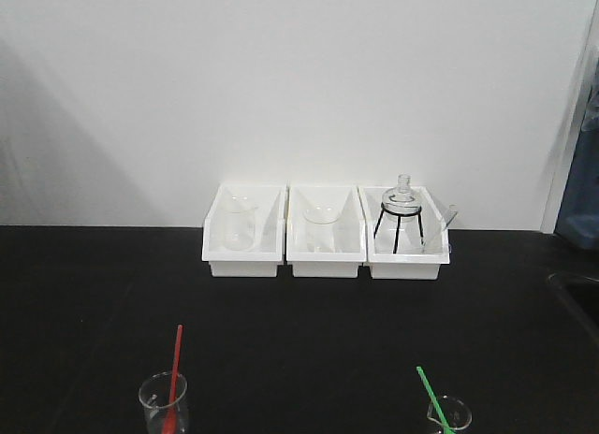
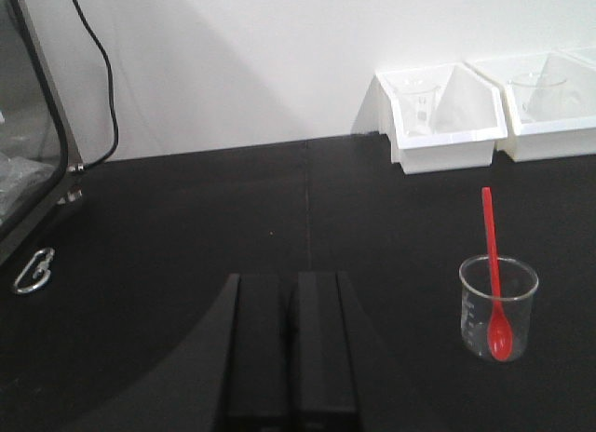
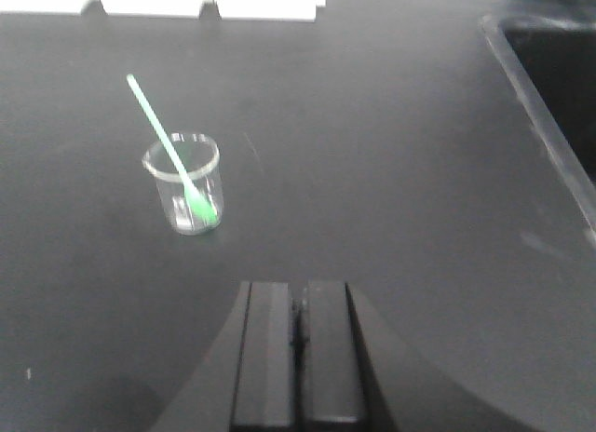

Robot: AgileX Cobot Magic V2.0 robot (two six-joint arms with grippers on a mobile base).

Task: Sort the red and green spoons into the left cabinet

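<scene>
The red spoon stands bowl-down in a small glass beaker at the front left of the black table. In the left wrist view the red spoon is ahead and to the right of my left gripper, which is shut and holds nothing. The green spoon leans in a second beaker at the front right. The same green spoon is ahead and left of my right gripper, also shut and empty. A dark-framed edge of the left cabinet shows at the far left.
Three white bins with glassware stand in a row against the back wall. A sink recess lies at the table's right side. A metal carabiner lies by the cabinet and a black cable hangs down the wall.
</scene>
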